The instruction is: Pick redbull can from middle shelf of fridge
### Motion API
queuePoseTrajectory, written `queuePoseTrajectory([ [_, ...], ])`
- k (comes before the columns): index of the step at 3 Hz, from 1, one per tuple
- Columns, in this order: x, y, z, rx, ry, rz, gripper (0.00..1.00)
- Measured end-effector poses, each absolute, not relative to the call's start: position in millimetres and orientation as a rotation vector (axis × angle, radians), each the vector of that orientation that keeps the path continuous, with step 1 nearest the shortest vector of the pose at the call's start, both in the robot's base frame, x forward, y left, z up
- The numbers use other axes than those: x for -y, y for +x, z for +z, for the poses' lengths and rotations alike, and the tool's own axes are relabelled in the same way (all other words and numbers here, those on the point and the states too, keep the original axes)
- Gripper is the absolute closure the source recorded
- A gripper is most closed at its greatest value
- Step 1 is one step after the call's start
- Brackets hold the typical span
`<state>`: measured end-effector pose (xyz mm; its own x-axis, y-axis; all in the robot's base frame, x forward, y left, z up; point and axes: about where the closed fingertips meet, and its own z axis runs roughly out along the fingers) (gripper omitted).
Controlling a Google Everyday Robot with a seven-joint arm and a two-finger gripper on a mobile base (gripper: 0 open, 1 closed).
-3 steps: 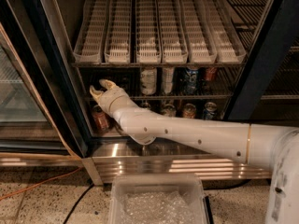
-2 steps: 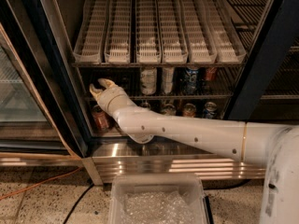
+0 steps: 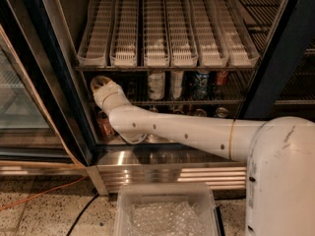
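The tool (image 3: 101, 84) sits inside the fridge (image 3: 170, 168), at the far left end of the middle shelf (image 3: 197, 102), just above the front rail. It is apart, but whether it is clamped on anything cannot be told, since its tip points away into the dark.

The arm (image 3: 177, 129) comes in low from the right and bends upward at the wrist. That path seems chosen to slip under the white slotted rack (image 3: 167, 58) overhead and approach the shelf's left end without brushing the other drinks.

The redbull can cannot be picked out with certainty. Judging by where the tool aims, it stands in the dim left corner of that shelf, at or just behind the tool.

To the right on the same shelf stand two white-labelled cans (image 3: 156, 85), then a blue can (image 3: 201, 84) and a red one (image 3: 221, 77), all apart from the tool. A copper-coloured can (image 3: 104, 124) sits lower, below the wrist. Nearest, a clear bin (image 3: 165, 188) rests on the floor.
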<state>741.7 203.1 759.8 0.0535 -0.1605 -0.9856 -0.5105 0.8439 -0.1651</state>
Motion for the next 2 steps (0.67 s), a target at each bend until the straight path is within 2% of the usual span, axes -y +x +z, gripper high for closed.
queuePoseTrajectory([
  [1,-203.2,741.7,759.7,-1.516,-0.557,0.288,0.77],
  [2,-206.1,747.7,756.0,-1.514,-0.542,0.290,0.96],
])
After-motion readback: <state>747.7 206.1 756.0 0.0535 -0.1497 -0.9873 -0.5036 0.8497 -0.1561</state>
